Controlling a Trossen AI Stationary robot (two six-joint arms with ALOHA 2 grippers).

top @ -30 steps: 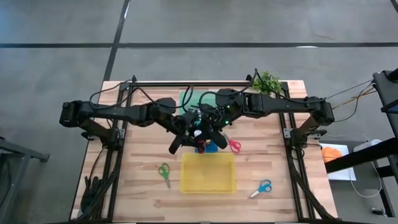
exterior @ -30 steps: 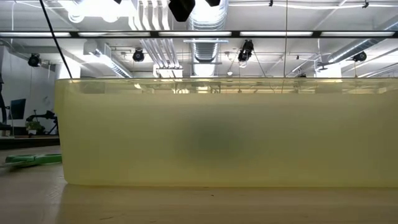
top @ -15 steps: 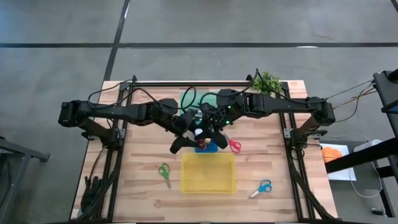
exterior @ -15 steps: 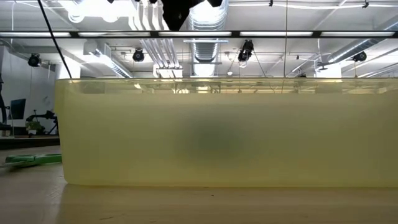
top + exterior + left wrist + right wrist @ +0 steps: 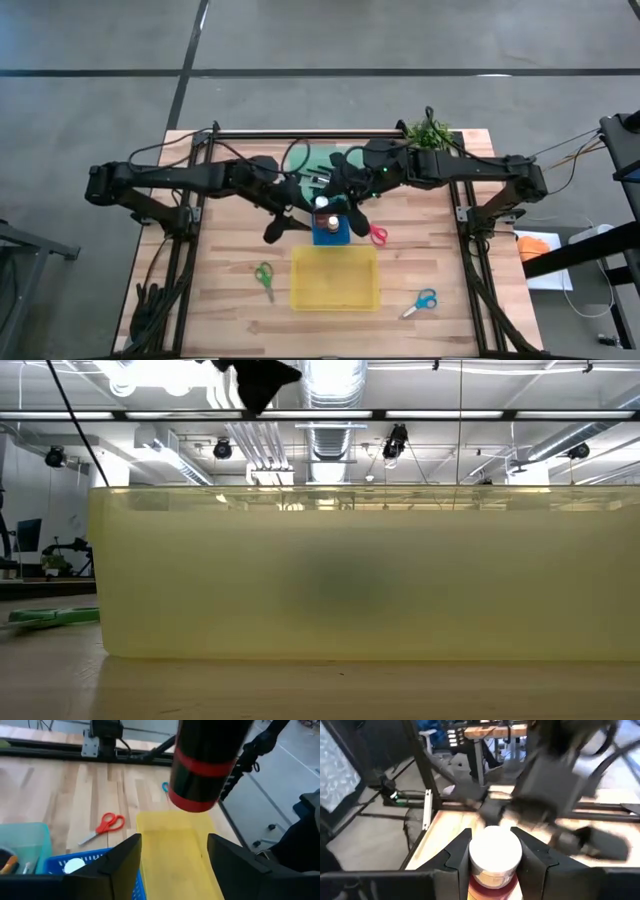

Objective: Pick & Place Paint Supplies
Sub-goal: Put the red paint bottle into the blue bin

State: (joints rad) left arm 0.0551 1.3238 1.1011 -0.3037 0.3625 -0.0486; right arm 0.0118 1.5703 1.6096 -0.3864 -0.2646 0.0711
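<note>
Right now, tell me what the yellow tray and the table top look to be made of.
Rectangular yellow tray: translucent plastic, probably; in the low view ceiling lights glow dimly through its smooth, cloudy wall. Table top: pale wooden planks, matte finish; grain and board seams show in the left wrist view.

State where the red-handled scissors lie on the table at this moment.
In the high view, the red-handled scissors lie flat on the wooden table, just right of the blue tray and above the yellow tray's right corner.

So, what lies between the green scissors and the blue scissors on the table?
The yellow tray lies between the green scissors and the blue scissors; the high view shows this.
</note>
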